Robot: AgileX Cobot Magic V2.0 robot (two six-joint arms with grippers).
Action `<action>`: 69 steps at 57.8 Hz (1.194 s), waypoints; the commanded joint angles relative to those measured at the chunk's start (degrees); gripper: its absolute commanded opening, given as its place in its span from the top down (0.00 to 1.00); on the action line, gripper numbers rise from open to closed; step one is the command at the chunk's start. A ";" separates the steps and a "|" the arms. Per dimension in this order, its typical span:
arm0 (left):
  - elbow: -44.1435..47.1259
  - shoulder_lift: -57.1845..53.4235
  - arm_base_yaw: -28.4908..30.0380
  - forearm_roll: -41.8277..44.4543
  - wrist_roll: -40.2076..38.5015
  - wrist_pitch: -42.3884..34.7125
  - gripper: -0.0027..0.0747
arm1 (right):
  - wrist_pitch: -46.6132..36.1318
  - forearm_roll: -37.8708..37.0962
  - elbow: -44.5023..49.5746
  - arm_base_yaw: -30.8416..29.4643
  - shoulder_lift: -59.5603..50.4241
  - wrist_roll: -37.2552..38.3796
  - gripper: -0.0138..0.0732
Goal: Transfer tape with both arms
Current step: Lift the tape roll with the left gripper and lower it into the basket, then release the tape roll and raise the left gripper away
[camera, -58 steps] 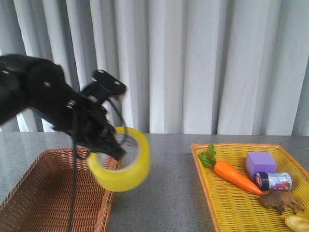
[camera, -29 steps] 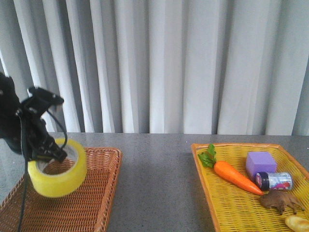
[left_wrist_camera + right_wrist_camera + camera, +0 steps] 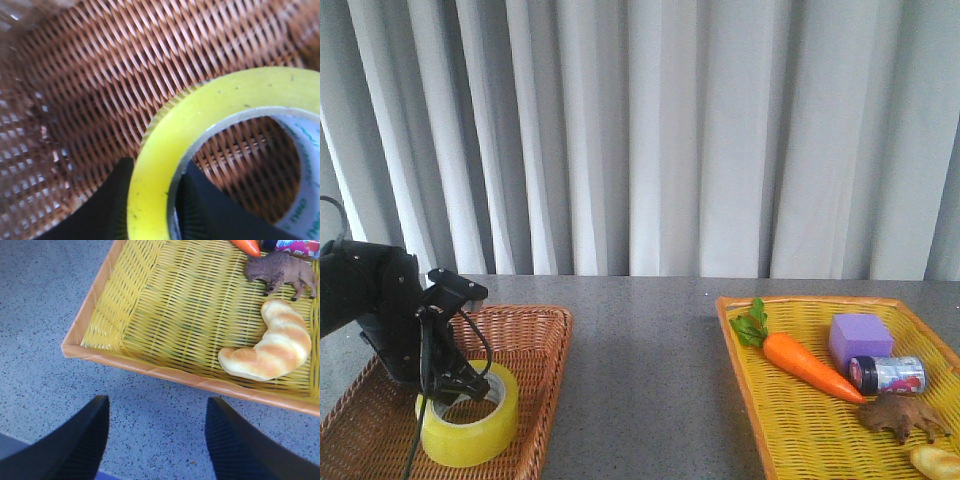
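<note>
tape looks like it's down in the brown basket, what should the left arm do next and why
Probably open the left end effector and let go. The tape appears to sit low inside the brown basket, and the left wrist view shows one finger inside the roll and one outside, clamped on its wall with wicker close beneath. The right end effector hangs open beside the yellow tray, so no handover remains.

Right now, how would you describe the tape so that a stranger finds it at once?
Look at the brown basket on the left of the table. The tape sits inside it, gripped by the left gripper. It is the only yellow roll there.
</note>
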 commanded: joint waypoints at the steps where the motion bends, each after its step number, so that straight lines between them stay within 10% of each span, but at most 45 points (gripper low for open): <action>1: -1.59 -2.87 -0.18 -0.62 -0.79 -2.52 0.82 | -2.71 0.27 -1.37 -0.27 -0.25 -0.27 0.37; 27: -4.67 -8.45 -0.18 -0.74 -0.84 2.42 0.29 | -2.71 0.27 -1.37 -0.27 -0.25 -0.27 0.37; 48: 0.70 -23.97 -0.18 -0.95 -8.35 4.84 0.27 | -2.71 0.27 -1.37 -0.27 -0.25 -0.27 0.37; 69: 29.40 -46.71 -0.22 -2.29 -8.30 -8.15 0.27 | -2.71 0.27 -1.37 -0.27 -0.25 -0.27 0.37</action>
